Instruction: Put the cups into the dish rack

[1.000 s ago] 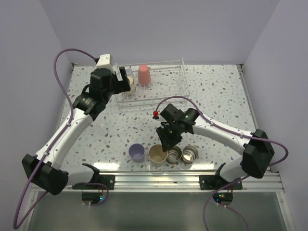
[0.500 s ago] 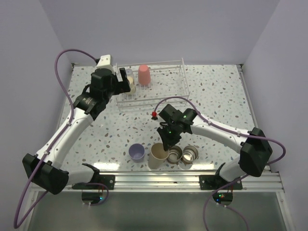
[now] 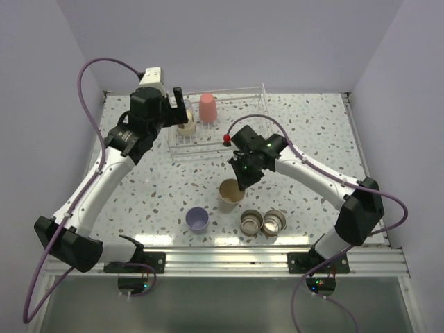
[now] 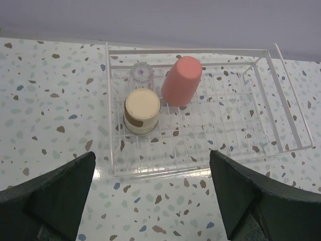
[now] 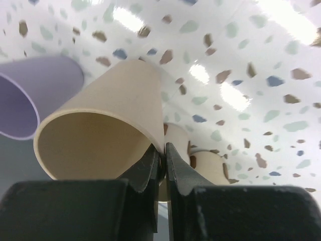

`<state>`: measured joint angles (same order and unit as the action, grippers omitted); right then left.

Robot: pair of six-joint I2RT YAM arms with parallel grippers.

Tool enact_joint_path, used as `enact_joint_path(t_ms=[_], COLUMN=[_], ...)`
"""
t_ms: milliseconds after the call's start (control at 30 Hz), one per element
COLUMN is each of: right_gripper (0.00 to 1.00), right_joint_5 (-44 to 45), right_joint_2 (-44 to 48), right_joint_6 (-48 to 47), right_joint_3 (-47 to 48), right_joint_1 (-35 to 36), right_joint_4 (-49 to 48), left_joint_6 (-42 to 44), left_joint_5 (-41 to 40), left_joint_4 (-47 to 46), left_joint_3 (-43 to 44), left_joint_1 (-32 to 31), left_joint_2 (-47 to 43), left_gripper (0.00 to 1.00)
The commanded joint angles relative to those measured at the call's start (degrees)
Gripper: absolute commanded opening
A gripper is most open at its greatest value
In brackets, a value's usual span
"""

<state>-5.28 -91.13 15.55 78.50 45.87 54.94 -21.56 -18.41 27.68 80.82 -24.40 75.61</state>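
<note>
Cups are in two places on the speckled table. Three of them are already inside the dish rack, which stands at the far side of the table. All three are in its left end: a coral-red cup, bottom up and leaning a little; a steel cup with a tan base, also bottom up, just beside it; and a tiny clear cup behind that one, near the back bars.

The left gripper hangs above the near-left part of the rack with its jaws spread wide, and nothing is between them.

The right gripper is squeezed narrow on the beige cup: one finger is inside the mouth, the other is outside, and the thin wall is pinched between them. This cup is tilted, and it is over the middle of the table, between the rack and the front row. I cannot tell whether its bottom touches the table.

In the front row, the lavender cup stands mouth up, and the two steel cups stand to the right of it, touching each other.
</note>
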Motion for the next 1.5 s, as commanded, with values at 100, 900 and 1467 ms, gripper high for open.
enact_joint_path(t_ms=[100, 900, 1467], right_gripper=[0.0, 0.0, 0.0], right_joint_5=[1.4, -42.4, -48.7], right_joint_2=[1.0, -0.9, -2.0], right_joint_6=[-1.4, 36.6, 55.6], right_joint_3=[8.9, 15.0, 9.6], right_joint_1=[-7.5, -26.9, -25.7], right_joint_4=[2.1, -33.5, -53.4], left_joint_6=[5.3, -24.5, -52.4], left_joint_5=[-2.4, 66.8, 76.0], left_joint_4=[-4.0, -47.2, -83.1], left_joint_3=[2.0, -20.2, -28.7], left_joint_1=[0.2, 23.4, 24.3], left_joint_2=[-2.4, -8.7, -3.5], left_gripper=[0.99, 1.0, 1.0])
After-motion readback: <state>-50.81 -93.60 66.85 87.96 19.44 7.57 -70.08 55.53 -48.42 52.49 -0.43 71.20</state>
